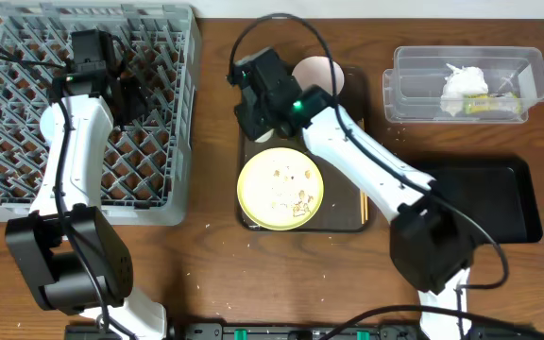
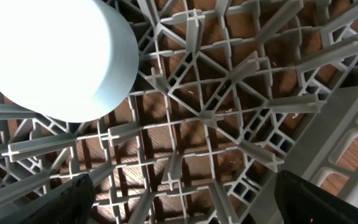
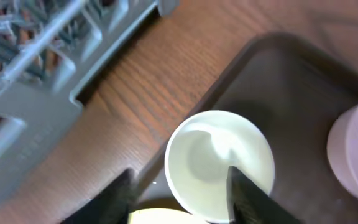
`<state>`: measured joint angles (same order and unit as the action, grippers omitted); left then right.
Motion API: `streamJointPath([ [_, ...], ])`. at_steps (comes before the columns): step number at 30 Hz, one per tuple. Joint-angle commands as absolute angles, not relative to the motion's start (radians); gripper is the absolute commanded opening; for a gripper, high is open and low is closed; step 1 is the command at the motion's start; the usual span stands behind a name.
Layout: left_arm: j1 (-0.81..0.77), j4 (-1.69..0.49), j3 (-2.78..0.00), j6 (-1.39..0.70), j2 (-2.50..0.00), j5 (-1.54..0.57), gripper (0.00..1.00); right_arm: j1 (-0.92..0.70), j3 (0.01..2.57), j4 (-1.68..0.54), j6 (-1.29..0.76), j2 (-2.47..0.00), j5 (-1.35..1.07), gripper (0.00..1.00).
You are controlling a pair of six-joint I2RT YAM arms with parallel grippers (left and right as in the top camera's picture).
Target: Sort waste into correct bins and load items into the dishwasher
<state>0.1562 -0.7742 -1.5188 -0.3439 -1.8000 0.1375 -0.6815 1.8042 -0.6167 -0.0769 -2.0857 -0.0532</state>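
My left gripper [image 2: 185,211] hangs open over the grey dishwasher rack [image 1: 26,161], with nothing between its fingers. A light blue bowl [image 2: 55,56] lies upside down on the rack pegs just beyond it. My right gripper [image 3: 179,175] is open over the far left corner of the brown serving tray [image 3: 291,81]. One finger [image 3: 247,196] reaches inside a small white cup-like bowl [image 3: 219,162] and the other stands outside its rim. The pale yellow plate [image 1: 281,189] carries food scraps. Chopsticks [image 1: 363,203] lie along the tray's right edge.
A pinkish bowl [image 1: 317,74] stands at the back of the serving tray, close to the right arm. The clear tub [image 1: 414,90] at the back right holds a white tissue [image 1: 463,83] and a wrapper [image 1: 494,106]. The black tray [image 1: 484,198] sits in front of it.
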Motion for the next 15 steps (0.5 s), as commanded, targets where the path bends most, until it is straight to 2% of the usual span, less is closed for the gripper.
streamJointPath([
  [1,0.159,-0.774,-1.524,-0.354,-1.788,0.142,0.93,-0.669,1.826,-0.621,-0.144,-2.022,-0.053,0.83],
  [2,0.159,-0.774,-1.524,-0.354,-1.788,0.142,0.93,-0.660,1.826,-0.620,-0.165,-2.008,-0.053,0.99],
  [8,0.159,-0.754,-1.524,-0.354,-1.788,0.142,0.93,-0.544,1.826,-0.644,-0.296,-1.868,-0.053,0.99],
  [15,0.159,-0.697,-1.524,-0.354,-1.789,0.142,0.94,-0.358,1.826,-0.727,-0.299,-1.703,-0.053,0.99],
])
